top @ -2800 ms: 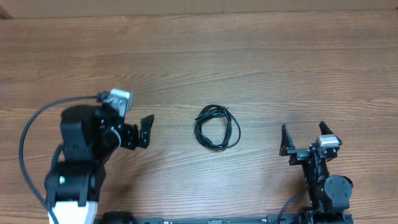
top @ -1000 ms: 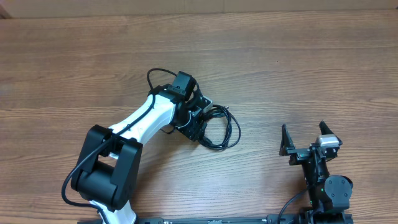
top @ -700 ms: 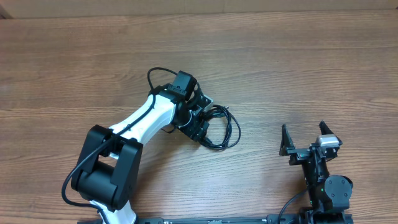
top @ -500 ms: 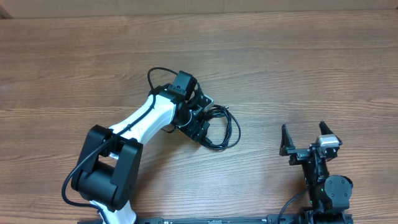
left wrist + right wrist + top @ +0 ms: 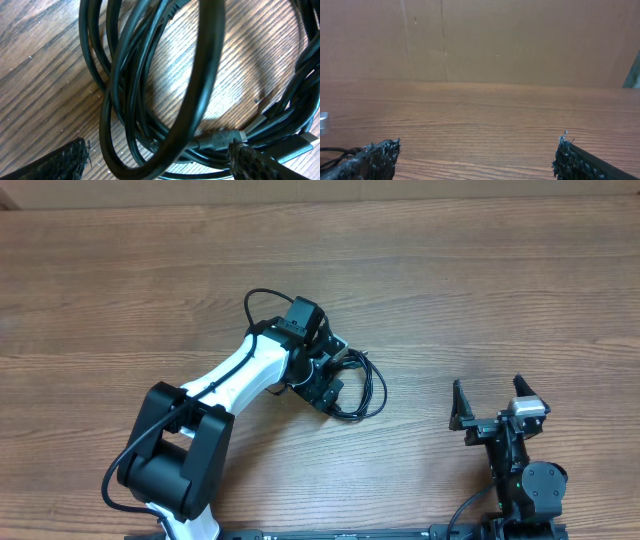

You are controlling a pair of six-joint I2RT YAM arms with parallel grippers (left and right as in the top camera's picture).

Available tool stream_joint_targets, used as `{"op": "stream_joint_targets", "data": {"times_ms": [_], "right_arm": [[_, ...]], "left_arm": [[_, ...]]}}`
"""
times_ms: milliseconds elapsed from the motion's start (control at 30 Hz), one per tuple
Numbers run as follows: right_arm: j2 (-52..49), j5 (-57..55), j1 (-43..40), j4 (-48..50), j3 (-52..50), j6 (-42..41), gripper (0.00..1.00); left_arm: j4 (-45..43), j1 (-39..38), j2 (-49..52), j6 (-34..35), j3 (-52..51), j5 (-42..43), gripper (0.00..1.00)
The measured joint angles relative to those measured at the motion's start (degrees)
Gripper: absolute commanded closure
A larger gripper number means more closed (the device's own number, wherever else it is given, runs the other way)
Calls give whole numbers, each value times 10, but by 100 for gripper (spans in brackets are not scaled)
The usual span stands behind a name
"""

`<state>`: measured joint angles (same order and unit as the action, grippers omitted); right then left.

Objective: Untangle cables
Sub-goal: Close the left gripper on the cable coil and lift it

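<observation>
The spread left end effector (image 5: 332, 372) straddles the coiled cables (image 5: 120, 75) directly beneath it; the right end effector (image 5: 490, 406), also spread, sits well apart.

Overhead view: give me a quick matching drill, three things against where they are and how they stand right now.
Things:
1. cables
2. left gripper
3. right gripper

Places and states:
A. open, at the near right of the table, nothing between its fingers
B. coiled in a loose black bundle at mid-table
C. open, fingers set over the bundle's left side

Pairs: 1-B, 2-C, 3-A
</observation>
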<state>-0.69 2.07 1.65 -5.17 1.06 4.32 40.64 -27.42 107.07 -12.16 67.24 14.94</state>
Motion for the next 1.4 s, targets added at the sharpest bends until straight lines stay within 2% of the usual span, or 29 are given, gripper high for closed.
{"op": "stream_joint_targets", "data": {"times_ms": [133, 300, 1400], "right_arm": [[0, 0, 0, 0, 0, 0, 0], [0, 0, 0, 0, 0, 0, 0], [0, 0, 0, 0, 0, 0, 0]], "left_arm": [[-2, 0, 0, 0, 0, 0, 2], [-2, 0, 0, 1, 0, -2, 0], [-6, -3, 34, 2, 21, 1, 0]]}}
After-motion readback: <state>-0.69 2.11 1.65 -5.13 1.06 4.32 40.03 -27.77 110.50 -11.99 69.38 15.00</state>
